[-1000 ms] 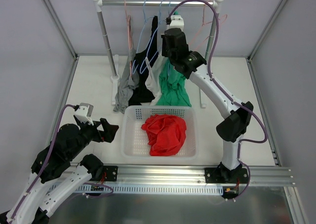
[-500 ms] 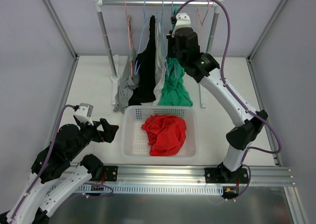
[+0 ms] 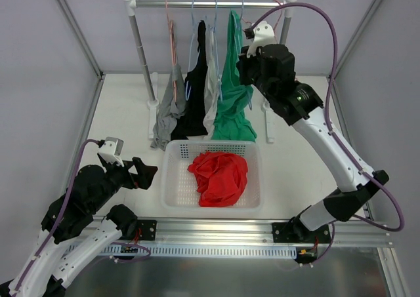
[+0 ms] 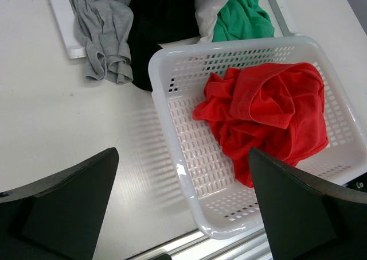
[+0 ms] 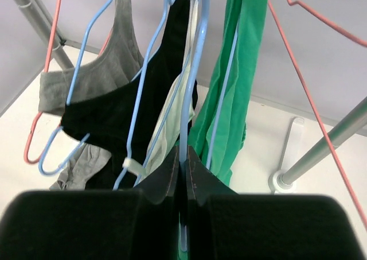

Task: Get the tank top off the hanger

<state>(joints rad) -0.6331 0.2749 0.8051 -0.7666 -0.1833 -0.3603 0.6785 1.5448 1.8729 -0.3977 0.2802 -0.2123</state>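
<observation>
White table below. The green tank top hangs on its blue hanger up by the rail, not off yet. The right gripper pinches that hanger. The left gripper is wide open beside the basket.

Both arms share one build: white link shells with bulky black joint housings, as we see on the left arm and right arm. A purple cable runs outside the right arm; we log a matching purple cable on the left. Each wrist carries a pale camera block, grey-white on the left, white on the right. Left end effector and right end effector: matte black wedge fingers. Base mounts are black, with thin red wires.
</observation>
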